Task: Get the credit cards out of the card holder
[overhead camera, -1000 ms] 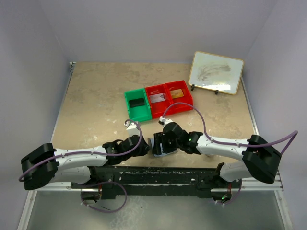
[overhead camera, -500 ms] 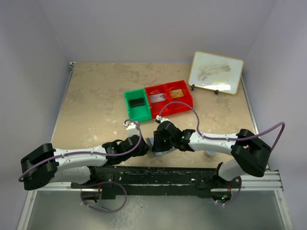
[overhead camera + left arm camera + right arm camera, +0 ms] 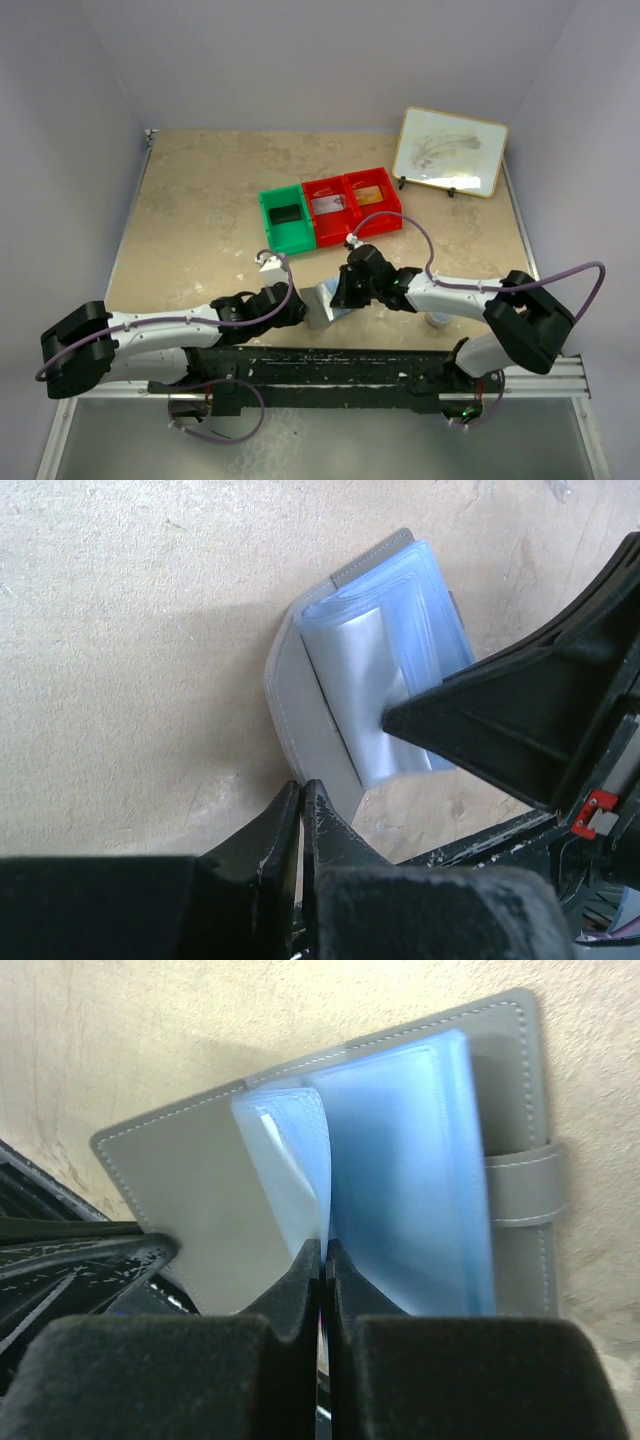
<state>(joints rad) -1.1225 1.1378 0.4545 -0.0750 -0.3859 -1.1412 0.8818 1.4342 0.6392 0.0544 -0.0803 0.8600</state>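
the grey stitched card holder with translucent blue plastic sleeves stands open at the near middle of the beige table, on the near side of the green and red plastic bins. the left gripper is pinched shut on the grey cover's near edge; the right gripper is closed on one sleeve

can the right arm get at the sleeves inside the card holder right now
Probably yes: the card holder lies open, the left end effector pinches its grey cover, and the right end effector is shut on a blue sleeve. No card is visible in the holder.
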